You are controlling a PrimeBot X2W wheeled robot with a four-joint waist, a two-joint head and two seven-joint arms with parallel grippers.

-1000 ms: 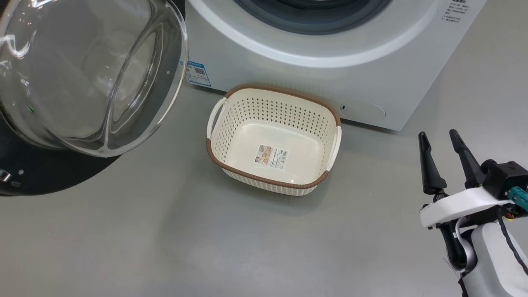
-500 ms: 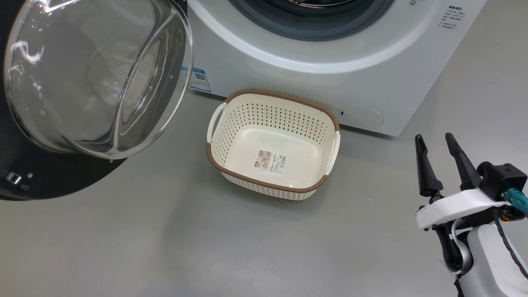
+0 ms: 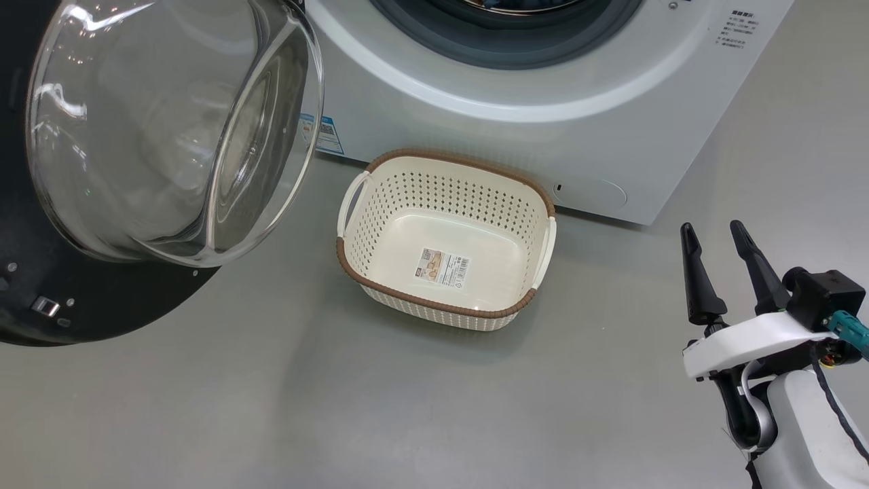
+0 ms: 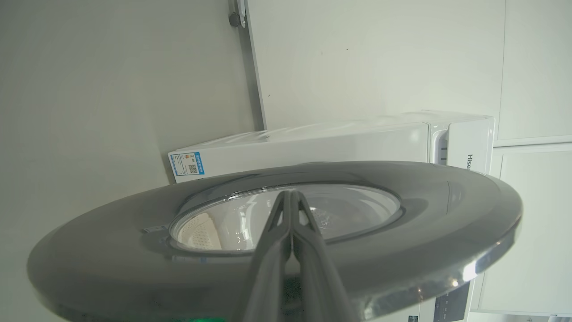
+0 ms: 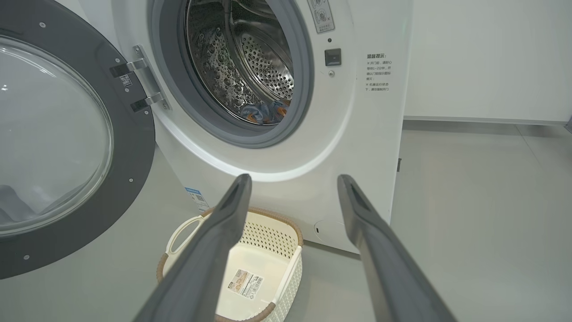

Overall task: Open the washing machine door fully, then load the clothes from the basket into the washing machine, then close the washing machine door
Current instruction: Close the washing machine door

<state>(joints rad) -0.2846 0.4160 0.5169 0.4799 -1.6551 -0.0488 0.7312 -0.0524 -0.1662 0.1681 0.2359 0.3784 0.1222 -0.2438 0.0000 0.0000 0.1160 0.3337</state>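
Floor (image 3: 271, 407) of smooth grey lies under it all. On it stands the big white box-shaped washing machine (image 3: 543, 136), with a round steel drum (image 5: 250, 58) inside a grey ring. Its large round door with a wide shiny black rim (image 3: 102, 305) and a clear glass bowl (image 3: 170, 129) in the middle hangs wide open on the machine's left side, held by two hinges.

The cream-white plastic basket with holes and a brown woven rim (image 3: 434, 303) sits on the floor just beside the bottom edge of the machine's front, below the drum hole. It has nothing in it but a small paper label (image 3: 445, 267) stuck on its bottom. The light-blue clothes with orange bits (image 5: 263, 112) lie at the bottom of the drum.

The right hand (image 3: 711, 227) hangs over the floor, well apart from the basket on its right side, with its two dark fingers spread wide and nothing between them. The left hand (image 4: 290, 197) has its fingers pressed together with nothing in them, and it points at the outer face of the door. I cannot tell if it touches the door.

A small blue sticker (image 3: 328, 134) sits low on the machine's front near the door.
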